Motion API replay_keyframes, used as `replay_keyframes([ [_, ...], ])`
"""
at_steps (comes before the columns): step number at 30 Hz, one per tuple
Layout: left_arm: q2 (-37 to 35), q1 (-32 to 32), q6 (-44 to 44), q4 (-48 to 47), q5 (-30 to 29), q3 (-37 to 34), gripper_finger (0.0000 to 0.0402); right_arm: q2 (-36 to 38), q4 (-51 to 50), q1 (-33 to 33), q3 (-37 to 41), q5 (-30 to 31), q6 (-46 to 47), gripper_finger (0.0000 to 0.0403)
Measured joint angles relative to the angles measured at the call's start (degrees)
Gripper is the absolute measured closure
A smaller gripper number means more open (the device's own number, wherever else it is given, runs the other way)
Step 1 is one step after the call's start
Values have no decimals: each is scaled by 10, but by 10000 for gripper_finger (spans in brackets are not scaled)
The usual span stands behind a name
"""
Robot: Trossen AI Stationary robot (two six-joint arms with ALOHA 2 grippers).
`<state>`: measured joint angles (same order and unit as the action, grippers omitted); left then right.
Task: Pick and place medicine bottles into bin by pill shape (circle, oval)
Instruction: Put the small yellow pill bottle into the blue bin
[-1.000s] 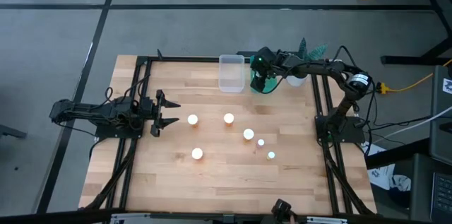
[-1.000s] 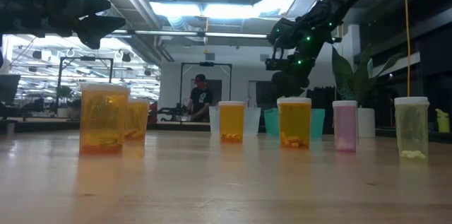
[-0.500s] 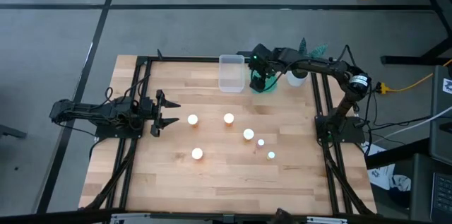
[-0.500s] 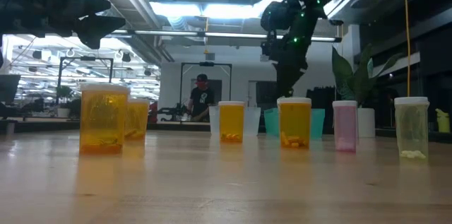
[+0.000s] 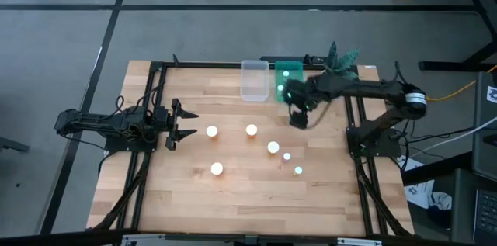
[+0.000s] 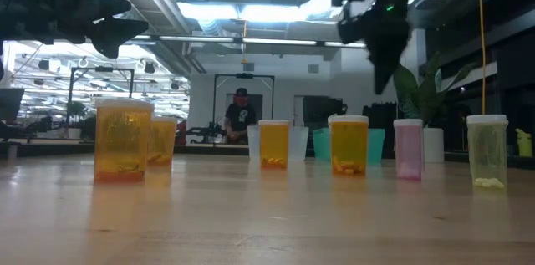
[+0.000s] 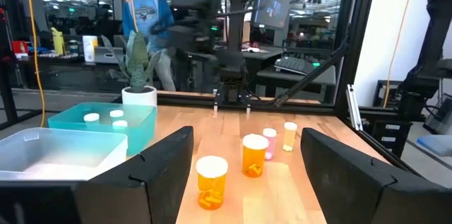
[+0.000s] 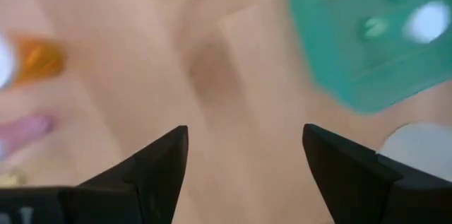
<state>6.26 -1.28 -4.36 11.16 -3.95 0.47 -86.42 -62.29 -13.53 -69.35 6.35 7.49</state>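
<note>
Three bottles seemingly lie in the teal bin point(image 5: 286, 83); six remain out; both grippers point(image 5: 298, 119) gape wide, empty.

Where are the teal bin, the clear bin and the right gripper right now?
teal bin point(image 7: 145, 126): left wrist view, front wall.
clear bin point(image 5: 253, 91): high view, bare floor.
right gripper point(image 5: 298, 120): high view, between its fingertips, over bare table.

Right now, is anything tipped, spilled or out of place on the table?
Nothing stands out. The bottles on the table stand upright, capped, and the teal bin sits square beside the clear bin. The right gripper hangs open and empty.
</note>
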Motion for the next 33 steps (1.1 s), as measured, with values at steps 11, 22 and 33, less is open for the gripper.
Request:
replay_keyframes([
  [11,0,0,0,0,0,0,147,132,25,181,220,-69,135,123],
  [22,0,0,0,0,0,0,147,139,284,359,304,-122,135,156],
  [33,0,0,0,0,0,0,147,116,369,394,305,-53,52,160],
])
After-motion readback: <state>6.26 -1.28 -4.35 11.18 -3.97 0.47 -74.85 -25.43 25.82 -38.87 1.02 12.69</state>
